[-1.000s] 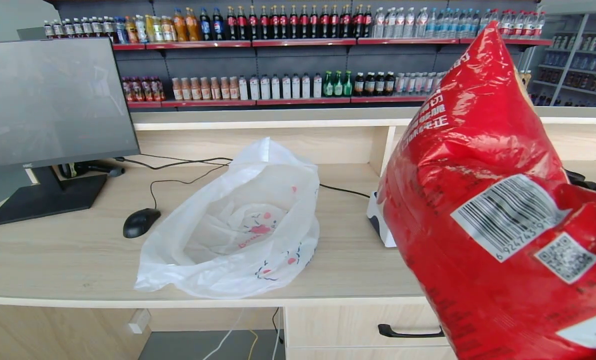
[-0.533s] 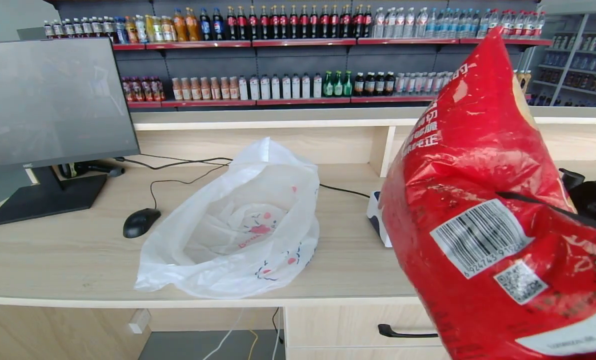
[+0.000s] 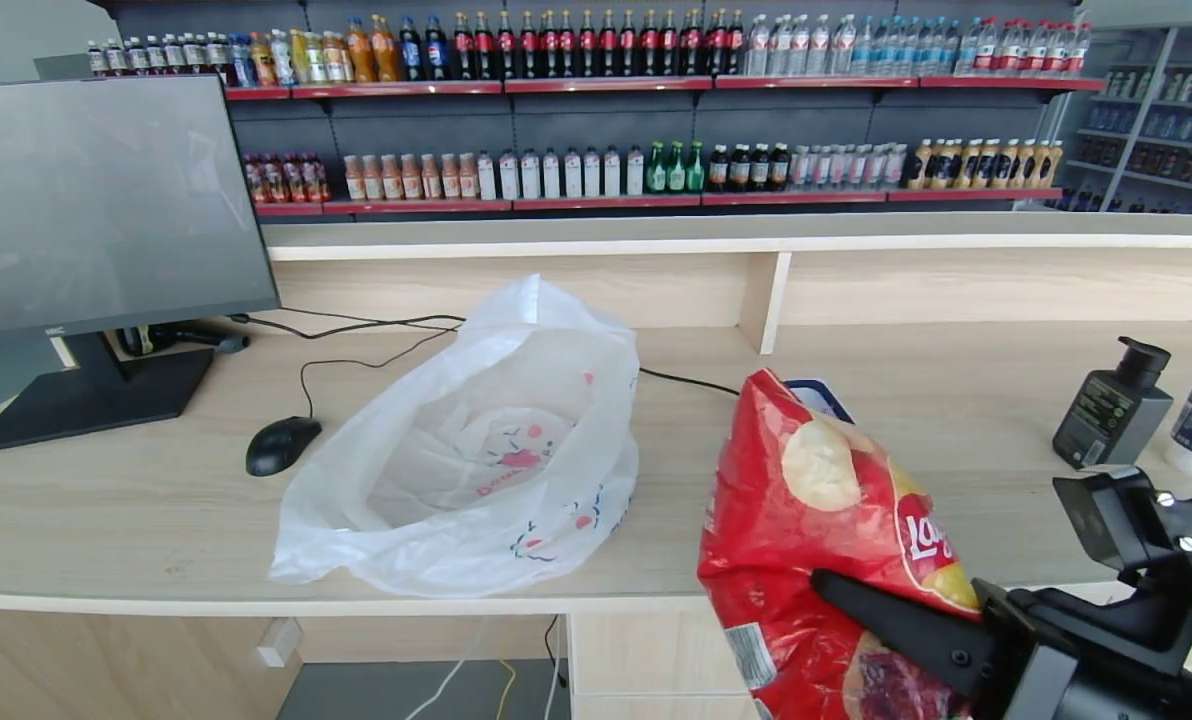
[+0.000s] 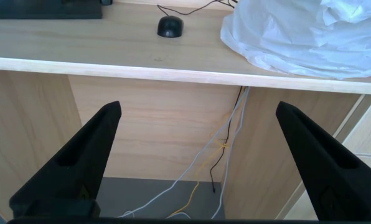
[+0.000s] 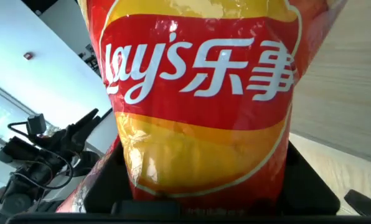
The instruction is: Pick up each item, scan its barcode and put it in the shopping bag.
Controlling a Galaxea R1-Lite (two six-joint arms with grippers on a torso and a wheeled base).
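Right gripper (image 3: 861,625) is clamped across the lower part of the red chip bag (image 3: 816,510). 1 black finger lies over the bag's front and the other is hidden behind it. From the wrist, the chip bag (image 5: 198,106) sits pinched between the 2 fingers. It hangs tilted over the front edge of the counter (image 3: 156,520), its top corner just in front of the small white scanner (image 3: 818,392). The shopping bag (image 3: 476,450) lies slumped with its mouth open, just beside the chip bag on its left.

Left gripper (image 4: 198,118) is in front of the counter, a little above its edge, with its 2 fingers spread wide and nothing between them.

I'd say that bag weighs next to nothing. It's a puffed pillow of air and thin foil, slick and crinkly, and the chips inside will crush under a hard squeeze. A light hold across the body works, but the foil can slide. The flat sealed seam at either end looks the safer place to grip. The plastic shopping bag is limp, so its mouth could fold shut when something lands on it.
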